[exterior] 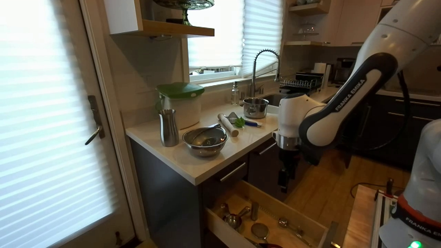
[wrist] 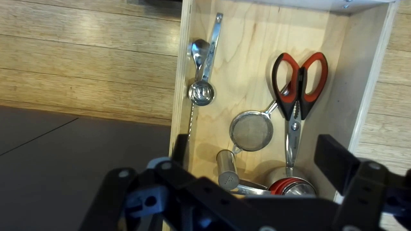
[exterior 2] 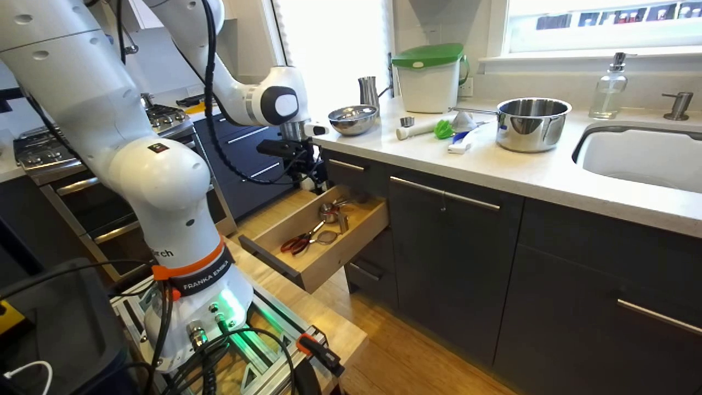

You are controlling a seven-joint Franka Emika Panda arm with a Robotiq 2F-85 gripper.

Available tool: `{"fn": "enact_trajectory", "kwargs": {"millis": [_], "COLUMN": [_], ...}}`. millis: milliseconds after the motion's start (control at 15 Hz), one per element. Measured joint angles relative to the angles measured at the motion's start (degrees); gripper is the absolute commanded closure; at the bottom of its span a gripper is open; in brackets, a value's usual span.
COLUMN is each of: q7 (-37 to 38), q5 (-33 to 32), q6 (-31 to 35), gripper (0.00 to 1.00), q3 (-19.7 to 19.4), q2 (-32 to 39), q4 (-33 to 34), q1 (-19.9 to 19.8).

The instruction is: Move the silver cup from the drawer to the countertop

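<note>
The drawer [exterior: 222,230] is pulled open with its pale wood inside showing, also in an exterior view [exterior 2: 351,249] and the wrist view [wrist: 350,96]. A silver cup [exterior: 232,222] stands in it near the cabinet end. It also shows in an exterior view [exterior 2: 329,215]. In the wrist view the cup [wrist: 275,174] holds something red and metal; its lower part is hidden behind my gripper [wrist: 257,155]. The gripper, also seen in both exterior views [exterior: 285,181] [exterior 2: 315,181], is open and empty above the drawer, pointing down. The countertop [exterior: 203,168] [exterior 2: 471,164] is above the drawer.
Scissors [wrist: 295,93], a strainer [wrist: 251,131], a shaker [wrist: 228,170] and measuring spoons [wrist: 201,93] lie around the cup. The countertop holds a metal bowl [exterior: 205,146], a tall pitcher [exterior: 168,129], a pot [exterior: 255,108] and a green-lidded bin [exterior: 181,108].
</note>
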Motion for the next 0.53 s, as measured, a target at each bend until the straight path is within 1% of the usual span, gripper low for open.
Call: {"fn": "enact_trajectory", "kwargs": {"millis": [133,200,267,333,533], "q7": [-1.4,-4.9,-8.3,-10.1,-11.0], "q5": [0.7,3.5,5.9,7.0,7.4], "q6": [5.2,6.8,7.9,8.4,8.7], "gripper": [0.00,0.00,0.00,0.00,0.00], "q3": [-0.6,-1.3,-1.9,-2.4,-2.6], "q2": [5.5,8.1,10.3,11.8,13.0], "q4": [0.0,0.2,0.4,0.7,1.2], "q1": [-0.3,-0.3,-0.4,-0.4,-0.5]}}
